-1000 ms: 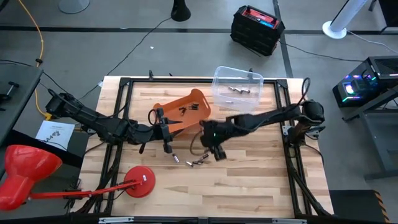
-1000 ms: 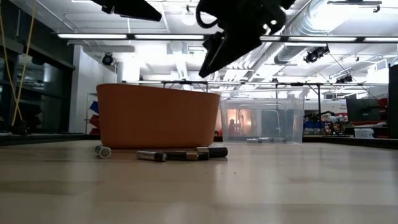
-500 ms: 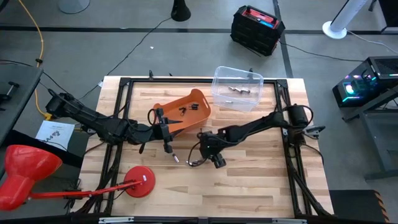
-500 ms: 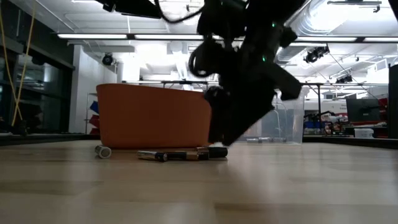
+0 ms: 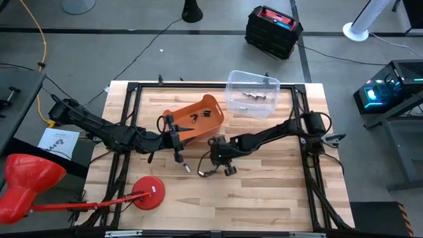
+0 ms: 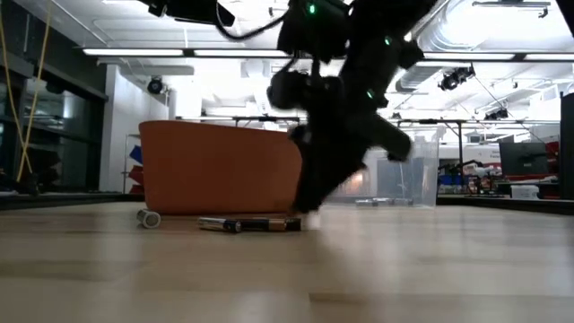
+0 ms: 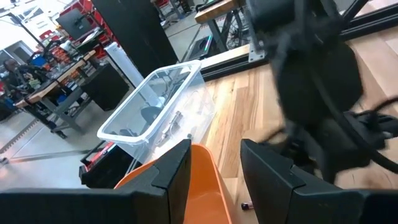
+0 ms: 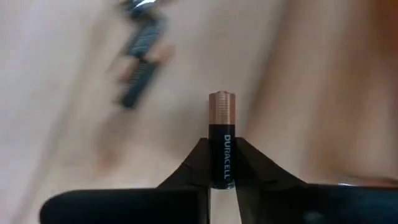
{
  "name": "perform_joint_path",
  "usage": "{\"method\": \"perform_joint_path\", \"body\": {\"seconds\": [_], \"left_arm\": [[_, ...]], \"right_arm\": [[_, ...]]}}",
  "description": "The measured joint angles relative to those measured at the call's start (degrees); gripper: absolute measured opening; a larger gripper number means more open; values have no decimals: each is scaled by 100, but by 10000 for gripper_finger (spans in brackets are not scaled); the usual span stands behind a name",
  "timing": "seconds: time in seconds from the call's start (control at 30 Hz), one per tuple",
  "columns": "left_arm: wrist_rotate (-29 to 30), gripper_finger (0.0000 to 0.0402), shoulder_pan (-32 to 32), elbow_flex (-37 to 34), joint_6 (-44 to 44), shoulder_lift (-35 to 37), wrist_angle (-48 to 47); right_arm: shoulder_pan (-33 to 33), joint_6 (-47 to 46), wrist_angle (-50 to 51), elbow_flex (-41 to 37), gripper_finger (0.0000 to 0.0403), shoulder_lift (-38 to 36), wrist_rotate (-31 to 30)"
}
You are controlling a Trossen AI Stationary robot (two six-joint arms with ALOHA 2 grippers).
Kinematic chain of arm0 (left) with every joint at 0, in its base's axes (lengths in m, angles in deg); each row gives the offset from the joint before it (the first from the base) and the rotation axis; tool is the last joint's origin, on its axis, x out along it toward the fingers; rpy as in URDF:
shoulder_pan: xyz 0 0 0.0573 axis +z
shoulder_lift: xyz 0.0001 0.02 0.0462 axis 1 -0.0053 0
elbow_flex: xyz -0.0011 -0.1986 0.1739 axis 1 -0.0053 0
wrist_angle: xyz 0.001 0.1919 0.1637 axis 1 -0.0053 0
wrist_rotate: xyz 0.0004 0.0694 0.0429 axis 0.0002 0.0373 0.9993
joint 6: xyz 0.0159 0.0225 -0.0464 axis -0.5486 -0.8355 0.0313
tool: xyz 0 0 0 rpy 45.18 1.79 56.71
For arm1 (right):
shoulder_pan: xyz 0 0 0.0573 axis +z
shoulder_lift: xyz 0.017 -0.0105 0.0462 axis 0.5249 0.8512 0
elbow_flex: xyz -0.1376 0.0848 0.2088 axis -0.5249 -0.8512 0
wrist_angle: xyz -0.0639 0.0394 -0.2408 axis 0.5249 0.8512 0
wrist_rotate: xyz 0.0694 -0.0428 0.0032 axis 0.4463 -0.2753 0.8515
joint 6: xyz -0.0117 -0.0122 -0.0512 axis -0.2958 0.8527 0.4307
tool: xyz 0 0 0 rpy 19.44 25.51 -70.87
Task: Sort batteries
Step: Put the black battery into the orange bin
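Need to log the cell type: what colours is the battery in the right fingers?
Black body with a copper end, battery, clearest in the right wrist view.

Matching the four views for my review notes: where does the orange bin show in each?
High: orange bin, table centre, beside the clear box.
Low: left of centre.
Left wrist: bottom, between the left tool's fingers.
Right wrist: not clearly visible.
Shared landmark: clear box.

Right gripper (image 8: 222,177): lowered to the surface, fingers clamped on a black-and-copper cylindrical battery (image 8: 222,140). Left gripper (image 5: 177,153): raised, fingers parted, holding nothing.
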Motion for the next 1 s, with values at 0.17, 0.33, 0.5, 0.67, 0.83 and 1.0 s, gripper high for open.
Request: {"method": "perform_joint_path", "body": {"seconds": [0.17, 0.33, 0.5, 0.67, 0.83, 1.0], "left_arm": [[-1, 131, 2, 0, 2, 0, 2], [-3, 131, 2, 0, 4, 0, 4], [-4, 131, 2, 0, 13, 0, 4], [-6, 131, 0, 0, 6, 0, 2], [-4, 131, 2, 0, -2, 0, 0], [-6, 131, 0, 0, -2, 0, -26]], "right_arm": [[-3, 558, -53, 182, 47, -554, -1137], [-243, 1040, -991, 212, 35, -944, -1933], [-764, 1037, -1544, 209, 52, -906, -1827], [-1298, 465, -1556, 208, 100, -903, -1332], [-1367, 324, -1451, 208, 157, -910, -1078], [-1114, 289, -825, 208, 183, -1147, -604]]}}
